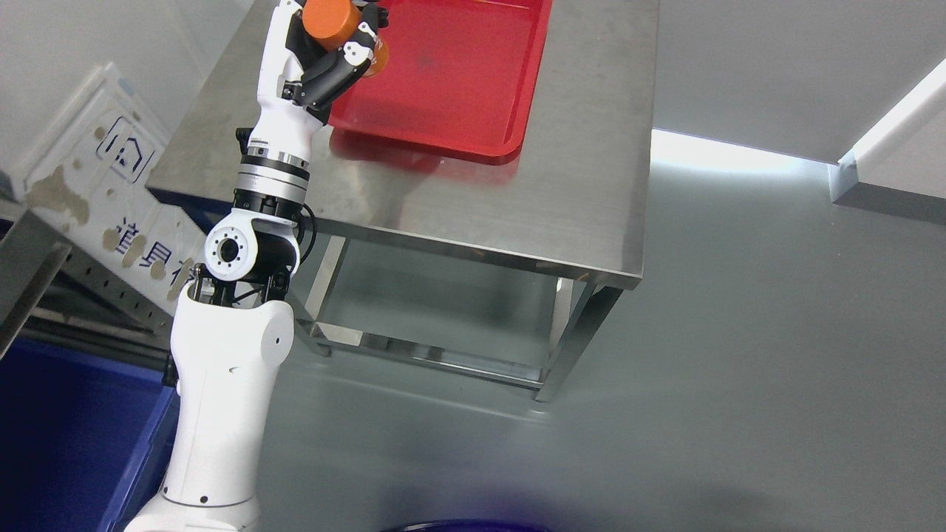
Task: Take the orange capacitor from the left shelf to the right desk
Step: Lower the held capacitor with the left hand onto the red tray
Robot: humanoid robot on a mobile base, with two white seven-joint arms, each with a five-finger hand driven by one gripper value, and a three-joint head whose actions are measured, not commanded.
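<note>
left robot hand (329,55) clamped on orange capacitor (330,21), over red tray (458,96) edge, on steel desk (584,192)

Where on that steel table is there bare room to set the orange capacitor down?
The red plastic tray is bare right of the left hand holding the orange cylindrical capacitor. The stainless steel table is bare beside and below the tray.

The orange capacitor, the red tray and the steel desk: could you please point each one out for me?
orange capacitor (329,20), head view, on its rounded side in the left hand's grasp.
red tray (451,81), head view, on its bare floor.
steel desk (576,192), head view, on its bare top.
</note>
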